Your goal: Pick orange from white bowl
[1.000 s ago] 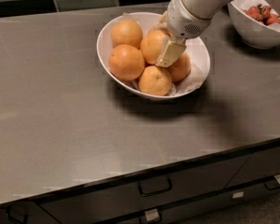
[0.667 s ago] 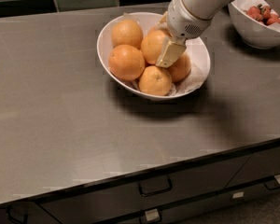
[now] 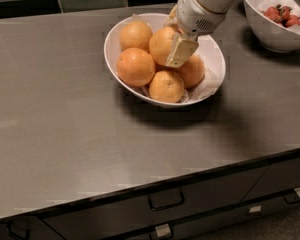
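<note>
Orange sits back-centre in the white bowl, round, no long axis I can read; the gripper covers its right side, and I cannot tell whether it grips.

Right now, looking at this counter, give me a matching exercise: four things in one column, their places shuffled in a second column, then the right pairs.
Things:
1. gripper
2. white bowl
3. berry bowl
4. drawer handle

Places:
A. below the front edge of the counter
B. back right corner of the counter
C. down among the oranges
D. middle of the counter, towards the back

Pairs: 1-C, 2-D, 3-B, 4-A
</note>
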{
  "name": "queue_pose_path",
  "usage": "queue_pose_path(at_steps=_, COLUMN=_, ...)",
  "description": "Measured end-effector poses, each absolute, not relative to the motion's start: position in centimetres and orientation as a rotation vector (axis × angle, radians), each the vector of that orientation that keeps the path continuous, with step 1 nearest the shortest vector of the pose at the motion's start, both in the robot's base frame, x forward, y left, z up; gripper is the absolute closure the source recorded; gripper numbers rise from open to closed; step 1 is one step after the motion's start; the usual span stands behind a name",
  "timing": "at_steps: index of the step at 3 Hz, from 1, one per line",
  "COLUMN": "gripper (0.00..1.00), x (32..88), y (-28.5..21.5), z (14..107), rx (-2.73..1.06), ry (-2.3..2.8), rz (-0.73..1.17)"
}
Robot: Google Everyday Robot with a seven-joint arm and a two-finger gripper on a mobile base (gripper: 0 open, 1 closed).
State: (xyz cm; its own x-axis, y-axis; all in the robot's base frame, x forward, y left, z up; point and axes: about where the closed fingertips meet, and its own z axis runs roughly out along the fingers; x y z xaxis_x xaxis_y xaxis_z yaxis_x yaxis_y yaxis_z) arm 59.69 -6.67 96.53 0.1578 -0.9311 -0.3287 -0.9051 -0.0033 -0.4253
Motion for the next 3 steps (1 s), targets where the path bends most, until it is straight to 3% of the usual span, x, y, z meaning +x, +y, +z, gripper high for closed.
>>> queue_pose_path(at_steps=3, gripper=1.00, x=58.2, y=-6.5, z=102.3, rx=-1.880, ry=1.665, rz=-0.194)
